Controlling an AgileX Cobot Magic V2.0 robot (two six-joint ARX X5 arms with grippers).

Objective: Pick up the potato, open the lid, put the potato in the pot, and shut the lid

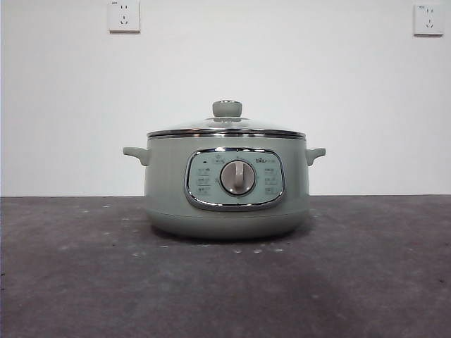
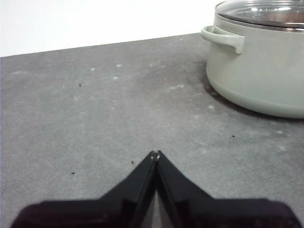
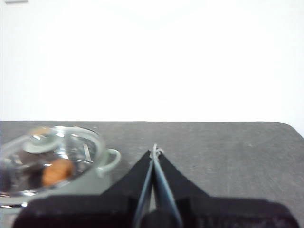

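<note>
The sage-green pot (image 1: 227, 186) stands at the middle of the dark table, its dial panel facing the front camera. The glass lid (image 1: 227, 127) with its green knob rests shut on the pot's rim. Through the lid in the right wrist view I see the orange-brown potato (image 3: 57, 171) lying inside the pot (image 3: 71, 183). My left gripper (image 2: 155, 153) is shut and empty over bare table, off to one side of the pot (image 2: 259, 71). My right gripper (image 3: 156, 151) is also shut and empty, apart from the pot on its other side.
The grey table (image 1: 84, 282) runs up to a white wall with two sockets (image 1: 124, 15) high up. Neither arm shows in the front view.
</note>
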